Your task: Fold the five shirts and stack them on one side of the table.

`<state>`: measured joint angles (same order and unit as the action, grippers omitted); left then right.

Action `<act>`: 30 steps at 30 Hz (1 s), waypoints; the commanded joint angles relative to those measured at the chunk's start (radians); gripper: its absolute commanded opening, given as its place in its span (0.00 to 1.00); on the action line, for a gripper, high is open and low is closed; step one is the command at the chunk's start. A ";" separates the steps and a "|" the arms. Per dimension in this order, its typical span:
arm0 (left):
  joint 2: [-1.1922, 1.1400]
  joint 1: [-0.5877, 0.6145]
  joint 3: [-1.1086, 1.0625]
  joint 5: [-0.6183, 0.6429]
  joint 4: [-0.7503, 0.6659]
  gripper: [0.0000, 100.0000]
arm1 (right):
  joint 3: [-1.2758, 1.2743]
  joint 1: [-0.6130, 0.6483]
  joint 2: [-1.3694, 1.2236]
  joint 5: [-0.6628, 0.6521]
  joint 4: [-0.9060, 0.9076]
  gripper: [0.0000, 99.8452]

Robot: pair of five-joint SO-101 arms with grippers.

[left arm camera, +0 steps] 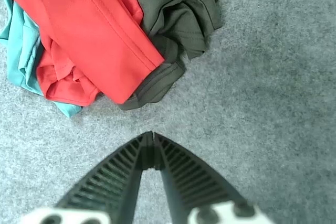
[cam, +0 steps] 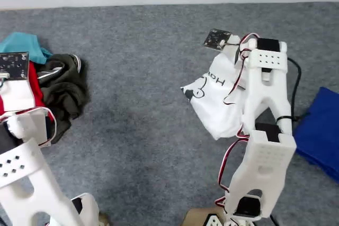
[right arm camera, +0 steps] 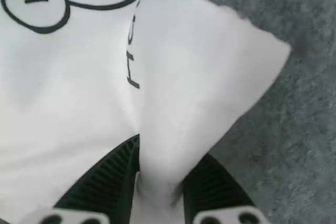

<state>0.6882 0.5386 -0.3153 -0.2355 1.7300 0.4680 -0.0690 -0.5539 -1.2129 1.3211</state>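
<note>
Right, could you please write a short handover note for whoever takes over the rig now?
Left gripper: shut, empty, above the grey table near the heap.
Right gripper: shut on a bunched fold of the white printed shirt.
Red shirt, olive shirt and teal shirt lie crumpled in one heap by the left arm; blue shirt lies apart by the right arm.
Done: no stack yet.
Left: fold the shirts, stack them on one side.

Table [cam: 137, 109] under grey felt-like cover. Left side: heap of teal shirt [cam: 24, 43], red shirt [cam: 37, 91], olive shirt [cam: 66, 88] (red overlapping the other two). Right edge: blue shirt [cam: 320, 130], well apart from the heap.
</note>
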 commanded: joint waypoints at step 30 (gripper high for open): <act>0.021 -0.002 0.005 -0.002 0.018 0.01 | 0.031 0.007 0.171 1.519 0.136 0.30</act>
<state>0.6882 0.5386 -0.3153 -0.2355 1.7300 0.4680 -0.0506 -0.4680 0.1772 1.4024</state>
